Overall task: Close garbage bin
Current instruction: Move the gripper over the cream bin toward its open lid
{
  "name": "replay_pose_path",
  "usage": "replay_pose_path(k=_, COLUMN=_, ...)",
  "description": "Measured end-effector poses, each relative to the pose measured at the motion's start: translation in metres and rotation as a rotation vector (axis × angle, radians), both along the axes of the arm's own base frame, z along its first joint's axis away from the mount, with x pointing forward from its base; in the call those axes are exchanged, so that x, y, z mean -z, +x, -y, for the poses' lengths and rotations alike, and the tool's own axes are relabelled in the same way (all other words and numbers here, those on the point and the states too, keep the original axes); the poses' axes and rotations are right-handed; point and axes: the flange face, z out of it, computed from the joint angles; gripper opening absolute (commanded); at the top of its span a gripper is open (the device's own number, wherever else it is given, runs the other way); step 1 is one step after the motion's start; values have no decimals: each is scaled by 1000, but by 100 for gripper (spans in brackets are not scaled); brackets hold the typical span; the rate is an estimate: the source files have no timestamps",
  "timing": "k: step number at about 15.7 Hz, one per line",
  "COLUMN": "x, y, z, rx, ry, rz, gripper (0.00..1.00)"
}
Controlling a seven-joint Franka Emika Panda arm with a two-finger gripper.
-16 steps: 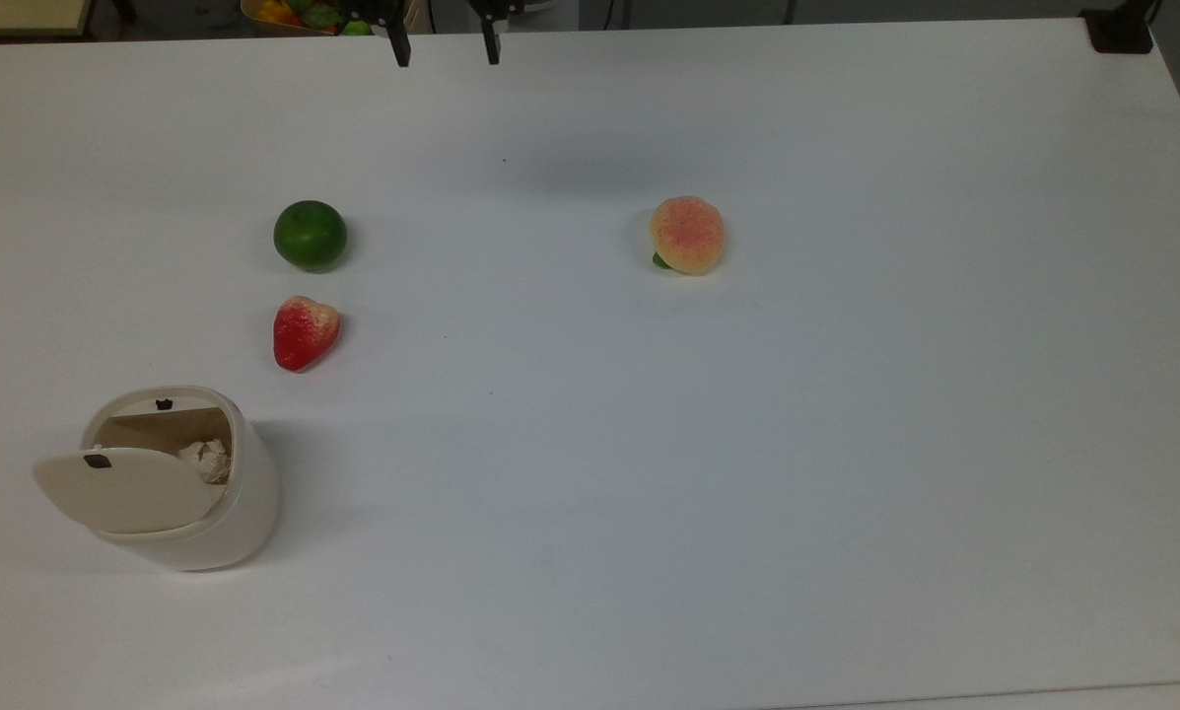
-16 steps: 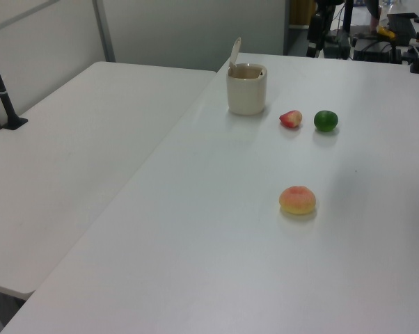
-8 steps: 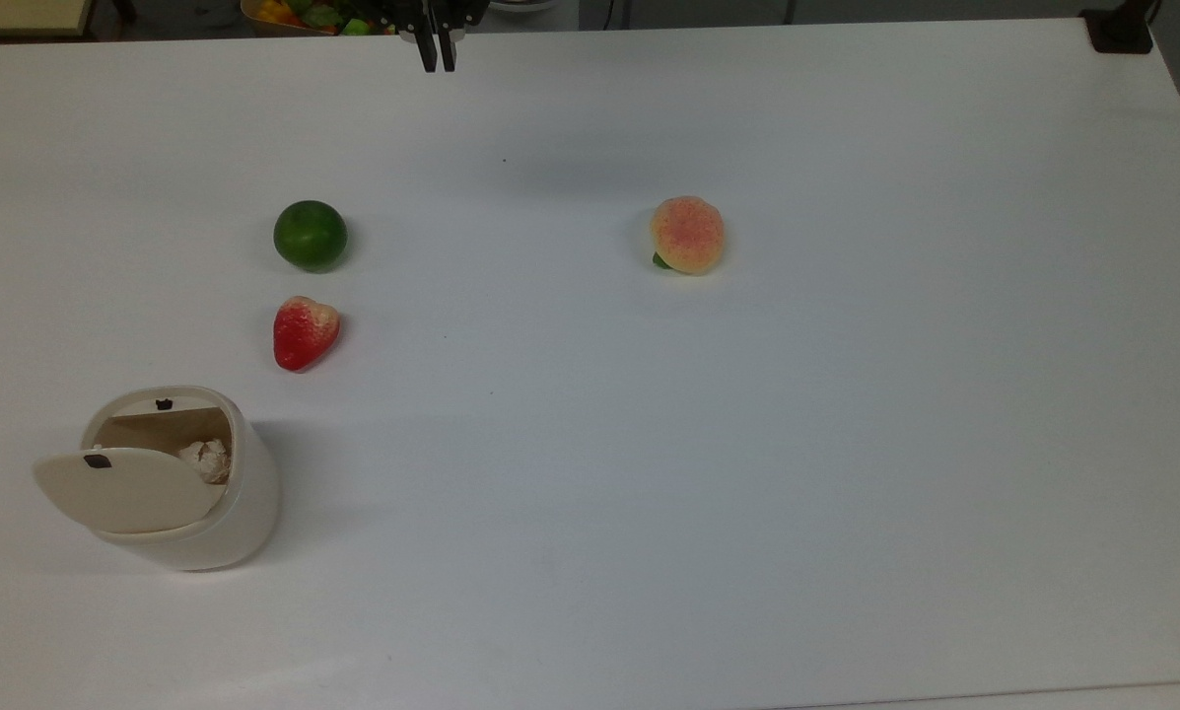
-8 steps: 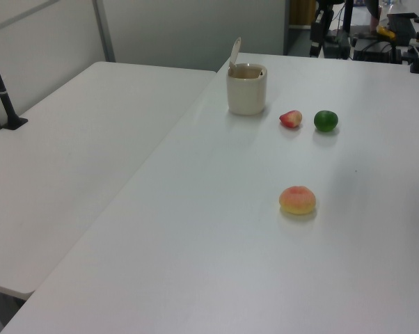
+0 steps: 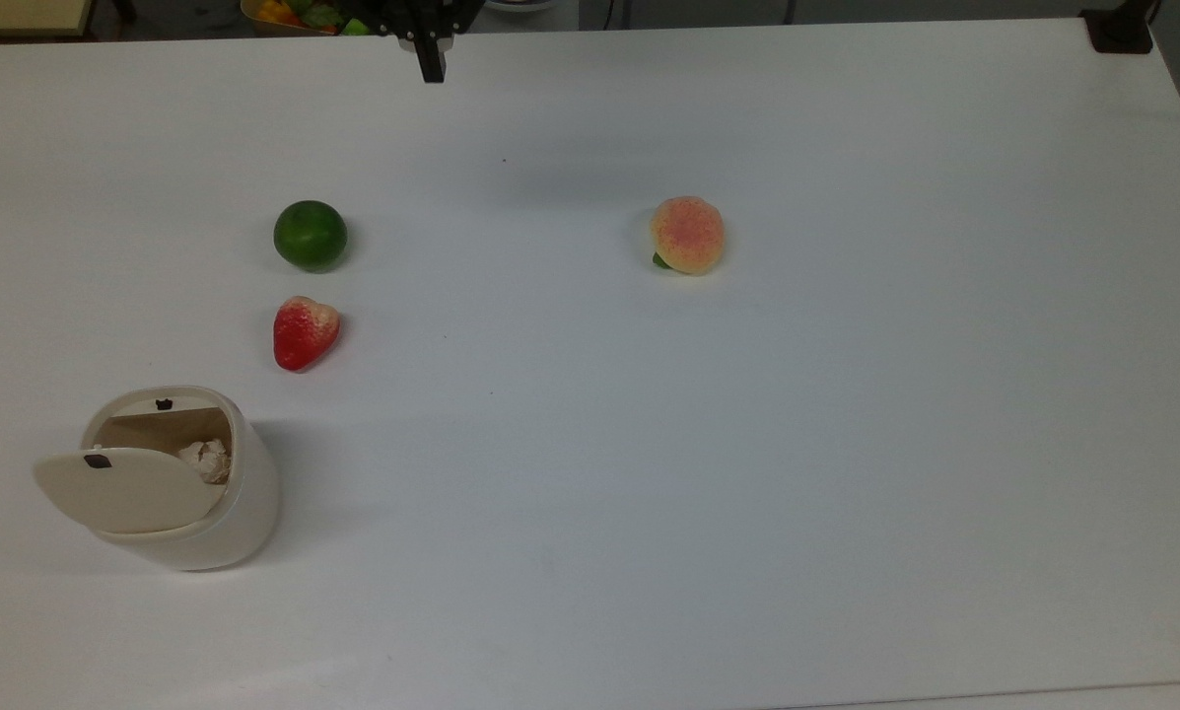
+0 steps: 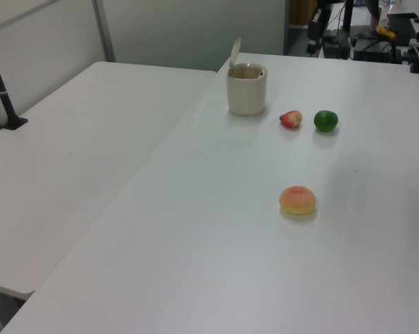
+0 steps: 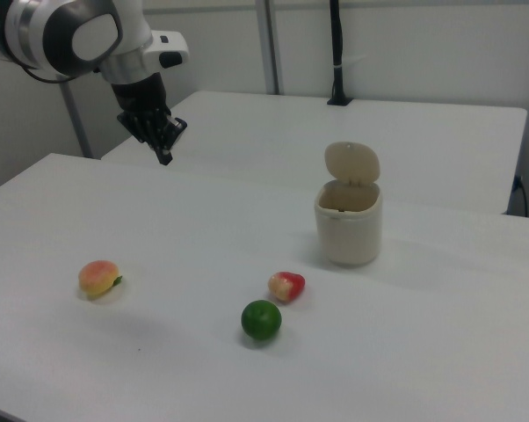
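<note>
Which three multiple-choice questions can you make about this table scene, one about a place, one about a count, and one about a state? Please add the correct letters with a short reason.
1. In the top view, which fruit lies nearest the garbage bin?
A. the peach
B. the strawberry
C. the lime

2. How many fruits lie on the table?
A. two
B. three
C. five

3. How is the lid of the garbage bin?
A. raised, leaving the bin open
B. shut flat on the bin
C. lying on the table beside the bin

Answers:
1. B: the strawberry lies just above the bin in the top view; the lime is farther and the peach farthest.
2. B: one strawberry, one lime and one peach.
3. A: in the right view the lid stands up from the rim, and the hand, fingers shut, hangs far from it.
</note>
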Motion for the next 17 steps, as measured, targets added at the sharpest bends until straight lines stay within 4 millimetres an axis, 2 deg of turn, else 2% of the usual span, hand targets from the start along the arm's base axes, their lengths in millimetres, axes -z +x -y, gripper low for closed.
replay_pose_path(k=4, x=2, y=19, z=5, rx=20, ry=-4, rz=107, gripper=2)
replay_pose_path(k=10, x=-2, y=52, z=57, rx=125, ry=-30, rz=351, gripper=2)
replay_pose_path(k=17, x=26, y=105, z=100, rx=236, ry=-53, rz=559, gripper=2)
